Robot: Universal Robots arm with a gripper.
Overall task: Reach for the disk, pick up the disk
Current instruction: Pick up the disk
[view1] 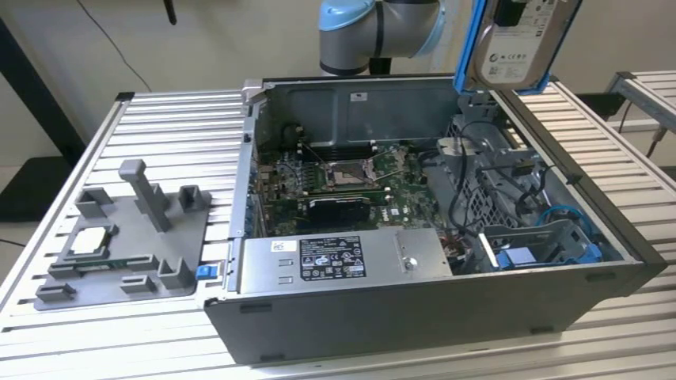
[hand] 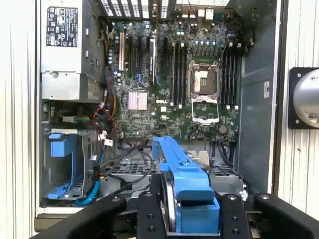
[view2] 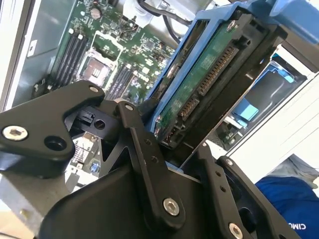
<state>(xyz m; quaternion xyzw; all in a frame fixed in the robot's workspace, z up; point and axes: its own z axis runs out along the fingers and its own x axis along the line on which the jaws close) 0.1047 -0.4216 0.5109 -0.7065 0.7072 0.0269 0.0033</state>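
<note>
The disk (view1: 514,41), silver-grey with a white label and a bright blue bracket, hangs upright in the air above the far right corner of the open computer case (view1: 423,317). In both wrist views my gripper (hand: 189,219) is shut on the disk (hand: 187,181), with a black finger (hand: 147,215) on each side of the blue bracket. The second wrist view shows the disk's (view2: 199,84) green circuit board and connector edge clamped between the fingers (view2: 144,149). The arm (view1: 381,32) stands behind the case.
Inside the case lie the motherboard (view1: 349,186), the silver power supply (view1: 343,261) near the front, and a blue drive bay (view1: 539,253) at the exterior view's right. A grey fixture (view1: 122,245) holding a small square chip sits on the slatted table (view1: 95,340) on the left.
</note>
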